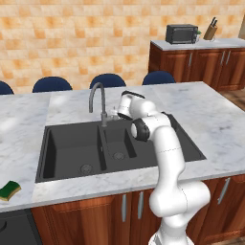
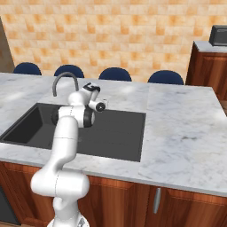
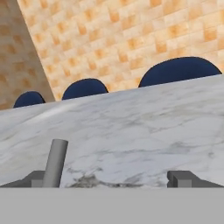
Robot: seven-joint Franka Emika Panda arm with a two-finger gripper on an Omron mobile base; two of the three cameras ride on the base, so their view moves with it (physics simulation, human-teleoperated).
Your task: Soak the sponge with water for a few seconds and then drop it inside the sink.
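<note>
The fingers point(image 3: 111, 179) stand wide apart with nothing between them, their tips far to either side at the bottom of the hand view, pointing across the marble desk point(image 3: 144, 131) toward the blue chair backs point(image 3: 179, 72) and the tiled wall. A grey post, probably the faucet point(image 1: 98, 103), rises just beside the left tip. In the base views the hand sits above the rear edge of the sink point(image 1: 72, 148), close to the faucet's base.

The sponge point(image 1: 9, 190) lies untouched on the desk at the near left corner, well apart from the hand and outside the sink. No water runs from the spout as far as I can tell. Judging by this, the task is barely begun: the tap seems not yet on, and picking up the sponge, soaking it and dropping it in are all left.

The faucet handle is hidden behind the wrist in the left base view; the arm covers part of the basins in the right base view, so whether the fingers touch the handle cannot be told
</note>
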